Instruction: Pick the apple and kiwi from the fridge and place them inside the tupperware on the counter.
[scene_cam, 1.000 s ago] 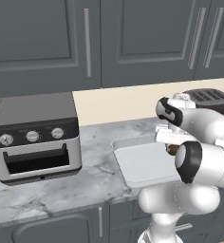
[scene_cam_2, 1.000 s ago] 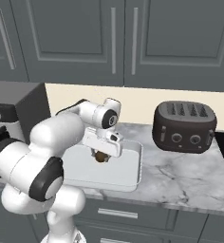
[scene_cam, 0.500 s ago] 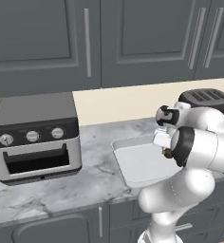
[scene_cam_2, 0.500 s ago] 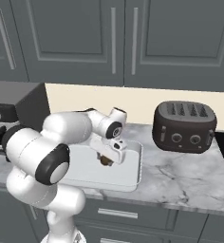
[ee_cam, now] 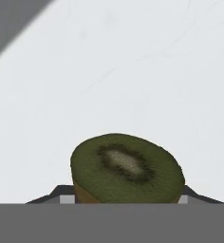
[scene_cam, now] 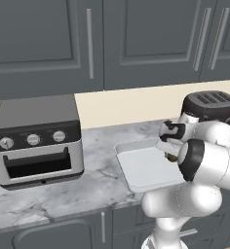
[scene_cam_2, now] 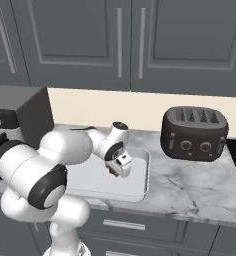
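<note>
My gripper (scene_cam_2: pixel 118 169) is shut on a halved kiwi (ee_cam: pixel 128 168), cut green face with a pale core turned to the hand camera. The kiwi (scene_cam_2: pixel 113 172) hangs just above the floor of the white tupperware (scene_cam_2: pixel 85 181), toward its right half. From the left, the gripper (scene_cam: pixel 169 153) and the brown kiwi (scene_cam: pixel 172 157) sit over the tupperware (scene_cam: pixel 141 170), partly behind my elbow. The tupperware's white floor (ee_cam: pixel 133 71) lies under the fruit. It rests on the marbled counter (scene_cam: pixel 63 194). The apple and the fridge are out of view.
A dark toaster (scene_cam_2: pixel 192 132) stands on the counter right of the tupperware. A grey toaster oven (scene_cam: pixel 34 138) stands to its left. Dark cabinets with silver bar handles hang above. Bare counter (scene_cam_2: pixel 190 182) lies in front of the toaster.
The hand has moved a little right and down over the tupperware with the kiwi in it, and my elbow has swung lower. The base has not moved.
</note>
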### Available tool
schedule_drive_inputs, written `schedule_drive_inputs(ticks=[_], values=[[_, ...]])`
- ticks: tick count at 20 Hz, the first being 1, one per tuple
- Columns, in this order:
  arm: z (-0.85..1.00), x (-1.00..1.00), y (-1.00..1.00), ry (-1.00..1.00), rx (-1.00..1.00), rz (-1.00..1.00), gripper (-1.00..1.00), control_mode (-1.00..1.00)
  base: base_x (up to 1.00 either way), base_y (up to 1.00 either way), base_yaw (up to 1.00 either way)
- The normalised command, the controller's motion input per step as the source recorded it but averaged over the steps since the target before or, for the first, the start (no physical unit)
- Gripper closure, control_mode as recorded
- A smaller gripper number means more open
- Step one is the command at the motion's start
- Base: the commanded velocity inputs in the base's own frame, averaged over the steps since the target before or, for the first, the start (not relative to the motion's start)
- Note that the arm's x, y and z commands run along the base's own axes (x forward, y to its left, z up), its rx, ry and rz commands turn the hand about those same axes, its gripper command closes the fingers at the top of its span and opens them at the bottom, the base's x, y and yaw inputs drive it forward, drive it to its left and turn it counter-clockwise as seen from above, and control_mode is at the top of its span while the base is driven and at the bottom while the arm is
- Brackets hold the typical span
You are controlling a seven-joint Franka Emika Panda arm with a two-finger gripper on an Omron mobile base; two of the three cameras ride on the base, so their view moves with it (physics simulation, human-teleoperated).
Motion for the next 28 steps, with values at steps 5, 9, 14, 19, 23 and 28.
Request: schedule_drive_inputs(ticks=[5,9,14,19,23,28], values=[[-0.13,0.22,-0.03,0.12,0.0,-0.01,1.0,-1.0,0.0,0.0,0.0],[-0.22,0.0,-0.01,0.01,0.0,0.0,-1.0,-1.0,0.0,0.0,0.0],[-0.06,-0.08,0.0,-0.02,0.0,0.0,-1.0,-1.0,0.0,0.0,0.0],[0.09,-0.12,0.02,0.0,0.0,0.0,-1.0,-1.0,0.0,0.0,0.0],[0.33,-0.24,0.01,-0.05,0.0,0.0,-1.0,-1.0,0.0,0.0,0.0],[0.5,-0.37,0.01,-0.2,-0.01,0.0,-1.0,-1.0,0.0,0.0,0.0]])
